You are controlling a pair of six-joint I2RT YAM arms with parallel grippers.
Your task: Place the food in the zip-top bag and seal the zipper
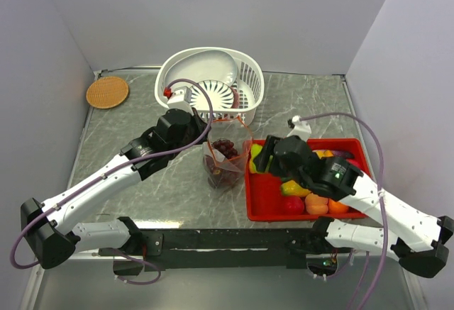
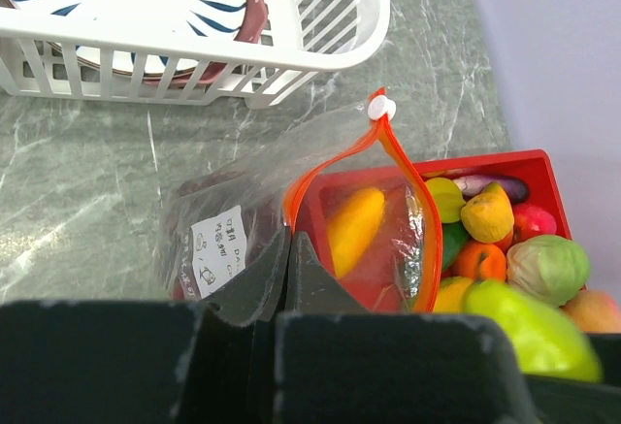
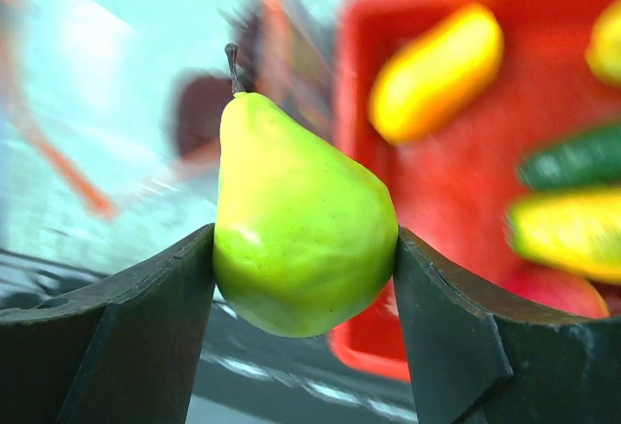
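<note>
The clear zip-top bag (image 1: 228, 155) stands open at mid-table, just left of the red tray (image 1: 266, 196). Purple grapes (image 1: 225, 147) lie inside it. My left gripper (image 1: 206, 137) is shut on the bag's left rim; in the left wrist view (image 2: 288, 237) the fingers pinch the plastic beside the orange-red zipper (image 2: 406, 186) and its white slider (image 2: 381, 107). My right gripper (image 1: 259, 158) is shut on a green pear (image 3: 301, 220), held above the tray's left edge close to the bag's mouth. More toy food (image 1: 317, 200) lies in the tray.
A white slotted basket (image 1: 250, 86) with plates stands behind the bag. A round cork mat (image 1: 107, 91) lies at the back left. The tray (image 2: 505, 167) holds a lemon, an orange, a cabbage and other toys.
</note>
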